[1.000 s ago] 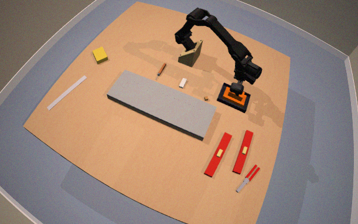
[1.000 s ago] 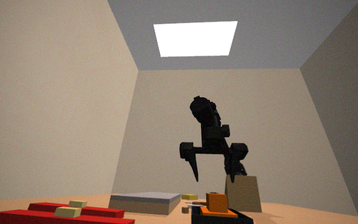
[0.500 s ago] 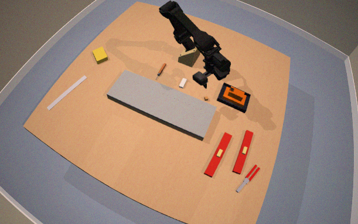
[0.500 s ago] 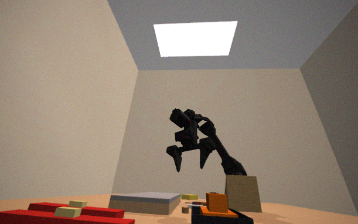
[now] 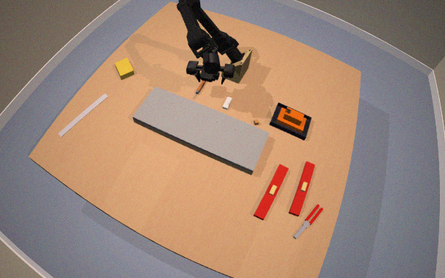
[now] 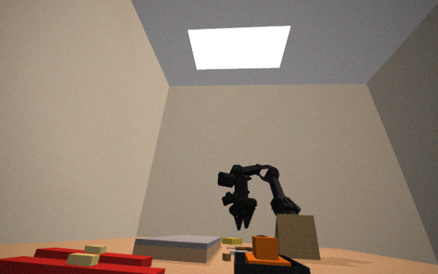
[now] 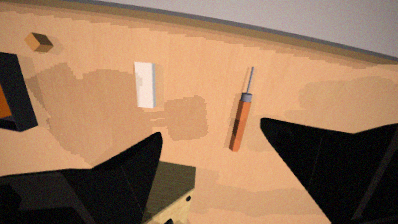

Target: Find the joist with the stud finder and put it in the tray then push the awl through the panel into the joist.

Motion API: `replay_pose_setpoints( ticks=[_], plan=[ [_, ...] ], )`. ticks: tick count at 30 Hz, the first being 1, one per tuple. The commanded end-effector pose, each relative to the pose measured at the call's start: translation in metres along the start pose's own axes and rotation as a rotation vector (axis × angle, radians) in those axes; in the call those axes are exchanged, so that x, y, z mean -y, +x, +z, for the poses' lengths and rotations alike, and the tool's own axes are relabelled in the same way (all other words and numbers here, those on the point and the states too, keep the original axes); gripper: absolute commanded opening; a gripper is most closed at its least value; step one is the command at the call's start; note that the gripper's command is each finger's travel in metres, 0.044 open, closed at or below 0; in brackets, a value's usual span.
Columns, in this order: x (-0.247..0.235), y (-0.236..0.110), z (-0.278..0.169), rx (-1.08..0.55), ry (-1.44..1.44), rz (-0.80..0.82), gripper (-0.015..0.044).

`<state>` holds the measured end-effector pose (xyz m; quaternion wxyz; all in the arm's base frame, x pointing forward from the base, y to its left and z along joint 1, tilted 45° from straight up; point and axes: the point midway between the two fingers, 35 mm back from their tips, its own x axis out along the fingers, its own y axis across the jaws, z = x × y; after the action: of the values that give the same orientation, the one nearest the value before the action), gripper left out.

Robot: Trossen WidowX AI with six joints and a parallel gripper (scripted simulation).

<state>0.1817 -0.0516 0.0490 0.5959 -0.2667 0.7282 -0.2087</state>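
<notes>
The orange stud finder sits in the black tray. The awl lies flat on the table behind the grey floor panel, its orange handle toward the arm and its thin metal tip toward the panel. My gripper is wide open and empty, pointing down above the table near the awl. In the wrist view the awl handle shows nearer the right finger. The panel's top shows no clear mark of the joist.
A white block and a small wooden cube lie between awl and tray. A tan bracket stands beside the gripper. A yellow block, a pale strip, two red levels and pliers lie farther out.
</notes>
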Motion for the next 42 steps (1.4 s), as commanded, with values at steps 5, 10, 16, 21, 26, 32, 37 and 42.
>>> replay_pose_setpoints(
  ticks=[5,10,16,21,26,32,37,42],
  plan=[
    [0.031,0.022,-0.057,-0.062,0.230,-0.068,0.0440],
    [0.031,0.022,-0.057,-0.062,0.230,-0.068,0.0440],
    [0.031,0.028,-0.056,-0.061,0.230,-0.065,0.0440],
    [0.032,0.036,-0.055,-0.060,0.230,-0.063,0.0440],
    [0.032,0.044,-0.055,-0.059,0.230,-0.063,0.0440],
    [0.033,0.053,-0.055,-0.059,0.230,-0.063,0.0440],
    [0.034,0.061,-0.056,-0.059,0.230,-0.065,0.0440],
    [0.035,0.069,-0.057,-0.061,0.231,-0.068,0.0440]
  ],
)
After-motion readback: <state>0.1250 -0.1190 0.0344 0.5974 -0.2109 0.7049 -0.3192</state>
